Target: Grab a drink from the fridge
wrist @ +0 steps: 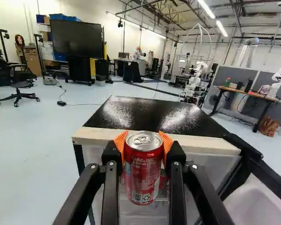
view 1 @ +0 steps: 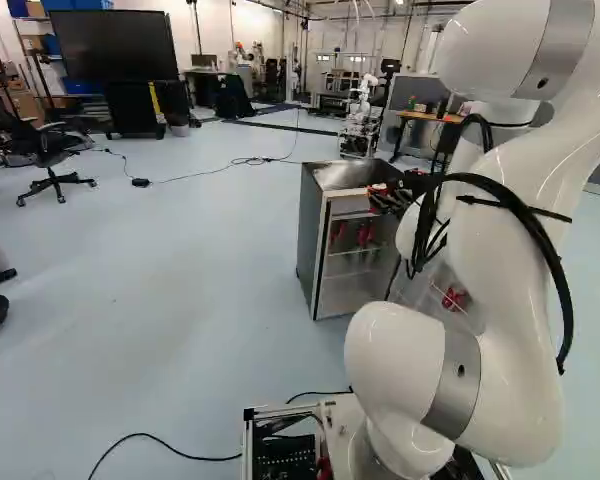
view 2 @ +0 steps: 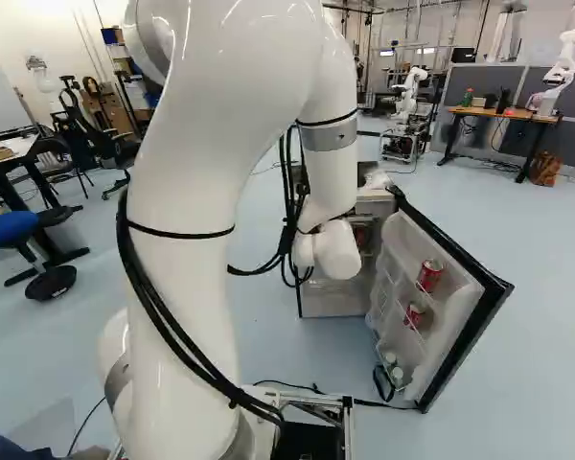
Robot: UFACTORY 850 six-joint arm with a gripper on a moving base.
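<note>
Before the open, black-topped fridge (wrist: 143,112): red cylindrical can (wrist: 143,173) is held upright.
Black two-fingered claw (view 1: 382,196): clamped on it, can's width apart.
Orange pads (wrist: 120,141): pressed against both sides.

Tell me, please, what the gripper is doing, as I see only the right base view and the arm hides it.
Observer: The gripper is shut on a red can, an orange pad on each side.

Operator: Thank you; is the can upright?

Observer: Yes, its pull tab is on top.

Operator: Does it look out of the fridge?

Observer: It seems so: in the wrist view the whole can shows in front of the fridge's pale front edge.
</note>
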